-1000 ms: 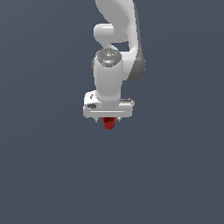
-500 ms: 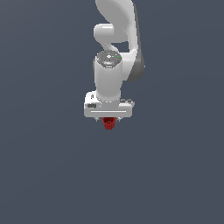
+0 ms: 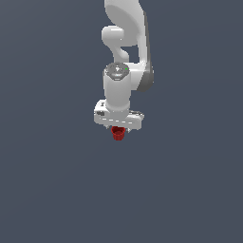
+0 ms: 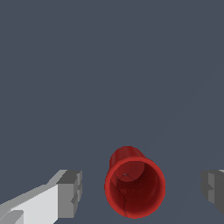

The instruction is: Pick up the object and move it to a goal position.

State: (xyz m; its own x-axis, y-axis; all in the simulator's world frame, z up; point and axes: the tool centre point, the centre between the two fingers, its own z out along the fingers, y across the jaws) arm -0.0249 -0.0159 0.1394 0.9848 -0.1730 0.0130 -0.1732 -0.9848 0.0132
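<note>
- The end effector (image 4: pixel 140 192) hangs with its two grey pads spread wide apart, and the dark-red cup (image 4: pixel 134 186) sits between them, touching neither.
- From the wrist view the cup's open mouth faces the camera, so the arm is looking straight down into it; the cup stands upright on the grey bench (image 4: pixel 87 65).
- In the exterior view the cup (image 3: pixel 117 134) peeks out just below the white hand (image 3: pixel 118 124), so the pads are close to its height, though I cannot tell from here whether they have reached its sides or only its rim.
- First risk: the cup is not centred in the gap. It sits nearer one finger (image 4: pixel 70 192) than the other (image 4: pixel 213 190). On closing, the nearer pad would meet it first and could shove or tip it.
- Second risk: the walls taper and are faintly ribbed. A grip taken too high could squeeze the cup downward and out as the pads close.
- Third risk: a further descent might drive the pads into the bench or knock the rim.
- No goal marker shows in either view, so any carry would run on coordinates I cannot check.
</note>
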